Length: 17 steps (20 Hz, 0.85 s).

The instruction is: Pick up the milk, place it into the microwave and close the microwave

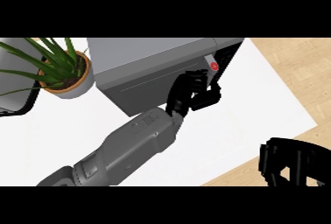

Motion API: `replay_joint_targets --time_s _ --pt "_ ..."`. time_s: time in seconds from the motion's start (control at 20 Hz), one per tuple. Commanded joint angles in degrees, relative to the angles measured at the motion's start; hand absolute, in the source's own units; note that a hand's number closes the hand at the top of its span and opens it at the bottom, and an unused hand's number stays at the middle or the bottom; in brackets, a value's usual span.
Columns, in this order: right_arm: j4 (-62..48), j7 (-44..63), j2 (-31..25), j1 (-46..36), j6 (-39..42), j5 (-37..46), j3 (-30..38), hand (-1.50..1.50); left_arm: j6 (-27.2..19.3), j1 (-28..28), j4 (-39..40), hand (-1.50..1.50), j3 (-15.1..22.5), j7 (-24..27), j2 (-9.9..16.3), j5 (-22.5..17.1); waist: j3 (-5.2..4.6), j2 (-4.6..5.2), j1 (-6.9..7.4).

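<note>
The grey microwave [152, 61] stands at the back of the white counter [258, 100]. My left hand [192, 92] reaches up from the lower left and lies against the right end of the microwave's darker front face, fingers curled, though I cannot tell whether it holds anything. Just above its fingertips a small light strip with a red spot [213, 65] shows beside a dark opening. I cannot tell whether that strip is the milk; no carton shows anywhere else. My right hand [287, 162] rests relaxed at the lower right edge with nothing in it.
A potted green plant [63, 72] stands left of the microwave. A white, black-framed object [14, 83] fills the far left edge. The counter's right edge runs diagonally, with wooden floor [304, 70] beyond it.
</note>
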State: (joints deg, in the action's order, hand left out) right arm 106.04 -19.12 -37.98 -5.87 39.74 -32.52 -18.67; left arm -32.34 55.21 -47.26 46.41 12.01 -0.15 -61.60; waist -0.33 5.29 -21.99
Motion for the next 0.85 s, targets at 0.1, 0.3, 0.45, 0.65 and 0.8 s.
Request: replay_joint_targets --time_s 0.1,0.3,0.45,0.65,0.8 --pt "4.21 -0.24 2.26 4.25 -2.74 1.21 -2.11 1.5 4.91 -2.75 5.39 1.5 -7.12 3.5 0.52 -5.65 -0.27 -0.72 3.37" --pt "7.18 0.91 2.81 6.3 -4.71 1.92 -3.43 1.5 9.59 -3.32 7.19 1.5 -5.38 4.03 1.66 -7.39 -0.37 -0.71 4.46" --pt "8.73 1.02 3.92 8.63 -6.34 3.64 -4.9 1.5 12.42 -3.98 8.24 1.5 -4.74 5.14 2.4 -8.5 -0.27 -0.72 4.84" --pt "11.78 1.54 4.61 10.41 -8.07 5.07 -6.11 1.5 16.29 -4.21 9.71 1.5 -3.85 6.07 2.6 -9.8 -0.28 -0.72 5.46" --pt "14.22 2.22 5.29 11.34 -9.75 6.28 -6.98 1.5 18.13 -3.91 10.94 1.5 -3.21 5.95 2.81 -10.84 -0.3 -0.72 5.81"
